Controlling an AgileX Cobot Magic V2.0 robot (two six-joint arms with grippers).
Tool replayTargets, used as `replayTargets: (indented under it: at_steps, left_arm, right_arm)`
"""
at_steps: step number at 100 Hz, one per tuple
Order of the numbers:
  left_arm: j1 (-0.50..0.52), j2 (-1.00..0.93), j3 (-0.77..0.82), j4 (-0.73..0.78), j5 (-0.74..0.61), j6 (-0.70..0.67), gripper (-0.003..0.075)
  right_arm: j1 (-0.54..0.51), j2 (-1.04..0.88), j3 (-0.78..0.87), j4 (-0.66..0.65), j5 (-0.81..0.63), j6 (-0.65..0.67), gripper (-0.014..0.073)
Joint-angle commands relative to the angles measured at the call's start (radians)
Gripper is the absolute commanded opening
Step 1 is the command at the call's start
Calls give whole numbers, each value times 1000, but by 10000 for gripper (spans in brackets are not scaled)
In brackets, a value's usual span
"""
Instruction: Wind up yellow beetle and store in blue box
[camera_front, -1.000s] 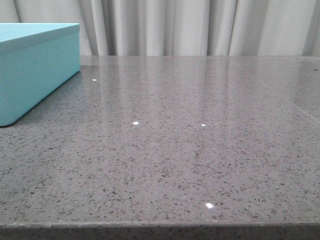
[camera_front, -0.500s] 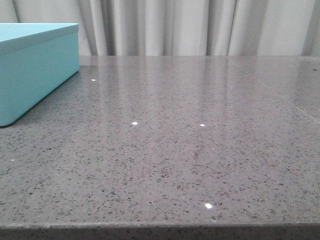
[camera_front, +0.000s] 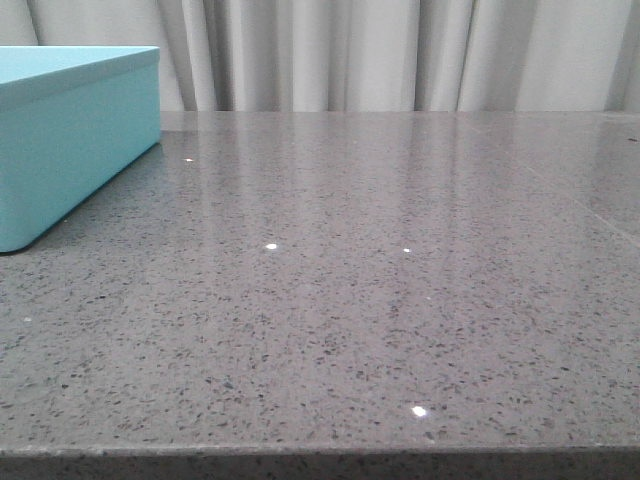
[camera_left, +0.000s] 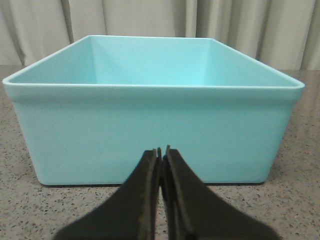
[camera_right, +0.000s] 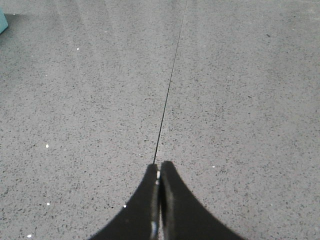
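Observation:
The blue box (camera_front: 70, 140) stands at the far left of the grey speckled table in the front view. In the left wrist view the blue box (camera_left: 150, 125) is open-topped and fills the view; the part of its inside that shows holds nothing. My left gripper (camera_left: 161, 150) is shut and empty, low over the table just short of the box's near wall. My right gripper (camera_right: 160, 165) is shut and empty over bare table. A corner of the box (camera_right: 2, 21) shows in the right wrist view. The yellow beetle is out of view in every frame.
A grey stone table (camera_front: 380, 300) with a thin seam line (camera_right: 170, 85) runs under the right gripper. Pale curtains (camera_front: 400, 50) hang behind the table. The table's front edge (camera_front: 320, 455) shows in the front view. Neither arm shows in the front view.

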Motion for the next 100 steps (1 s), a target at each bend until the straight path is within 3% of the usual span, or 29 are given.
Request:
replayTargets:
  at_steps: [1, 57, 71, 100]
  left_arm:
    - [-1, -33, 21, -8, -73, -10, -19]
    - [-1, -33, 21, -8, -73, -10, -19]
    - [-1, -33, 21, -8, -73, -10, -19]
    - [-1, -33, 21, -8, -73, -10, -19]
  right_arm:
    - [1, 6, -24, -20, -66, -6, -66]
    - [-1, 1, 1, -46, -104, -6, -66]
    - [-59, -57, 95, -68, -265, -6, -66]
    - [-241, -228, 369, -57, -782, -31, -66]
